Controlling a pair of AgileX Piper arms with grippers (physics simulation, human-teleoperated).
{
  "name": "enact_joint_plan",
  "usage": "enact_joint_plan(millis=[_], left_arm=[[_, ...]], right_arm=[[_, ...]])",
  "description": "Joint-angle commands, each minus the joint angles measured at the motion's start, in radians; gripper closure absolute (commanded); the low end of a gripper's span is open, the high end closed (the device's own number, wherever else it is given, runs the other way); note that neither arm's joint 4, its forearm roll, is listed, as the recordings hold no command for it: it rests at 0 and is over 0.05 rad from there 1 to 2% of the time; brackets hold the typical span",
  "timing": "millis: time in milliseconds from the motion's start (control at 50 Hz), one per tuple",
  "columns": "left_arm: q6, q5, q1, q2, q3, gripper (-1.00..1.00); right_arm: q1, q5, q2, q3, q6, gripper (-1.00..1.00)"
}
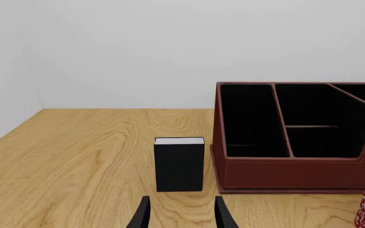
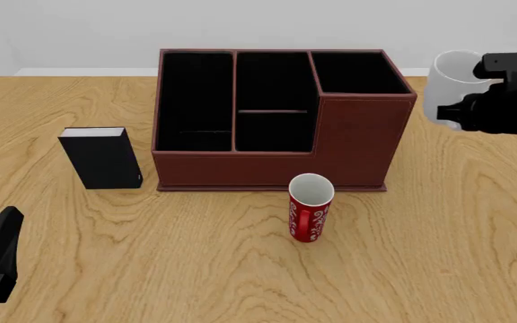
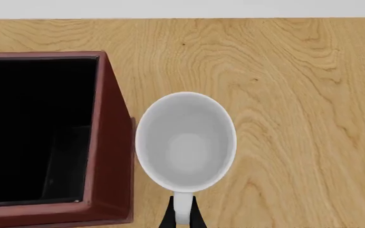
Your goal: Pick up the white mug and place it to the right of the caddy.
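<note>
Bright, even, diffuse lighting; shadows faint and soft; every view sharp, without glare or distortion.

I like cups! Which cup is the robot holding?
The white mug, pinched by its handle in the right gripper beside the caddy. The red mug stands alone.

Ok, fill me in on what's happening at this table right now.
The right gripper is shut on the handle of the white mug, holding it upright just to the right of the caddy; whether it rests on the table is unclear. The left gripper is open and idle, pointing toward the small black box left of the caddy. A red patterned mug stands in front of the caddy.
</note>
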State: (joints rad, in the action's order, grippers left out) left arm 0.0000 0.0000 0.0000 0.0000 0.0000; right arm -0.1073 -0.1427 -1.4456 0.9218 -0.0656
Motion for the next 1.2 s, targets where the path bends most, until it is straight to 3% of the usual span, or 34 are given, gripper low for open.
enact_joint_plan(millis=[20, 1200], left_arm=[[0.0, 0.0, 0.0, 0.0, 0.0, -1.0], [0.0, 0.0, 0.0, 0.0, 0.0, -1.0]], right_arm=[[-0.003, 0.04, -0.022, -0.027, 0.019, 1.0], [0.015, 0.141, -0.156, -0.095, 0.036, 1.0]])
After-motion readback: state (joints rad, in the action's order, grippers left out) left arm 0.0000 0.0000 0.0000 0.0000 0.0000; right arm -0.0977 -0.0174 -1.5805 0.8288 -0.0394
